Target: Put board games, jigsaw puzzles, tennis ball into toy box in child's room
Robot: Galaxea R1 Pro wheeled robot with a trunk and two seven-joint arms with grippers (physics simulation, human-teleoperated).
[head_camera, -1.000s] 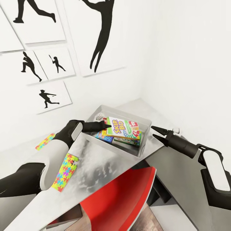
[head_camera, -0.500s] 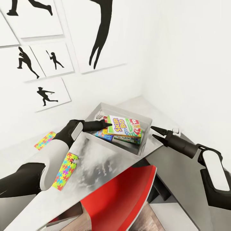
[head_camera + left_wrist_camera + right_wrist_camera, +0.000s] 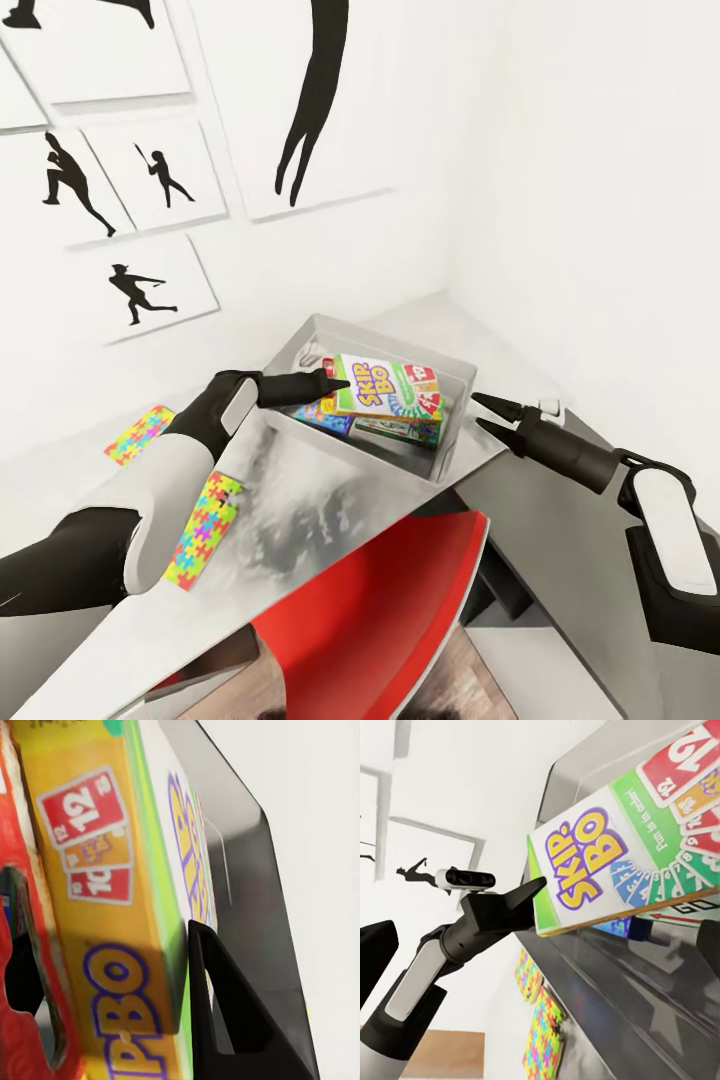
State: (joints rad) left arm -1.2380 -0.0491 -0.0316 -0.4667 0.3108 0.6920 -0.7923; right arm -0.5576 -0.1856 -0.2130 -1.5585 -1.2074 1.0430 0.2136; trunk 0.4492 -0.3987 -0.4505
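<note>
Holding the SKIP-BO box (image 3: 385, 388) by its near short edge, the left claw (image 3: 332, 383) reaches over the rim of the grey tub (image 3: 455, 372) in the head view, its fingers clenched on the cardboard. The box sits tilted on top of a blue box (image 3: 322, 418) and a green-and-white box (image 3: 398, 432) already inside the tub. The right claw (image 3: 484, 414) hangs released, jaws apart, just outside the tub's right wall, holding nothing. Two jigsaw squares lie flat on the pale surface (image 3: 330, 500): one (image 3: 204, 518) just beside the left forearm, the other (image 3: 138, 435) farther off near the wall. I cannot find the ball.

From the left wrist, the SKIP-BO box (image 3: 112, 915) fills the space between the fingers; one dark finger (image 3: 232, 1012) presses on its printed face, the other is mostly hidden behind the red side.

From the right wrist, the SKIP-BO box (image 3: 622, 862) juts above the tub wall (image 3: 607, 982), with the left claw (image 3: 526, 900) pinching its corner, and both jigsaw squares (image 3: 541, 1039) show beyond on the surface.

Judging by looks, the box is light, stiff cardboard with a glossy skin, so an edge pinch can slip or twist; a grip nearer the middle of an edge would be steadier. The jigsaws look thin and flat, probably hard to get a finger under, and may flex or separate.
</note>
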